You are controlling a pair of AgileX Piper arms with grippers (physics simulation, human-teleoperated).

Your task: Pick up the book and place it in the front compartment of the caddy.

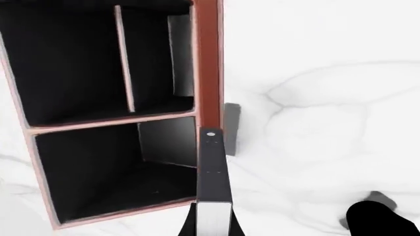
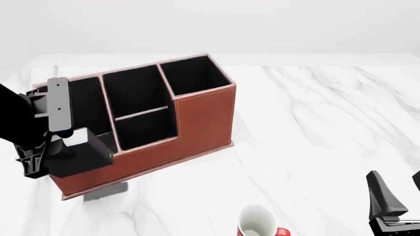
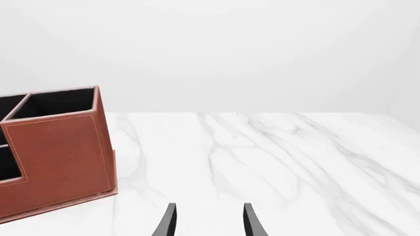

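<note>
The black book (image 2: 78,155) with white page edges hangs tilted at the caddy's left end, by its low near wall, with my left gripper (image 2: 49,155) shut on it. In the left wrist view the book (image 1: 213,182) shows edge-on between the gripper (image 1: 213,227) fingers, directly above the caddy's red wall (image 1: 207,64). The reddish-brown caddy (image 2: 203,118) stands left of centre. Its front compartment (image 2: 131,88), the long cell at the low left end, appears empty, also seen from the left wrist (image 1: 66,59). My right gripper (image 2: 397,204) is open and empty, far from the caddy, fingers (image 3: 168,222) spread.
A white mug with a red handle (image 2: 257,222) stands at the near edge, right of the caddy. The book's shadow (image 2: 105,191) falls on the marble table (image 2: 315,128) in front of the caddy. A dark shape (image 1: 380,219) sits at the corner of the left wrist view.
</note>
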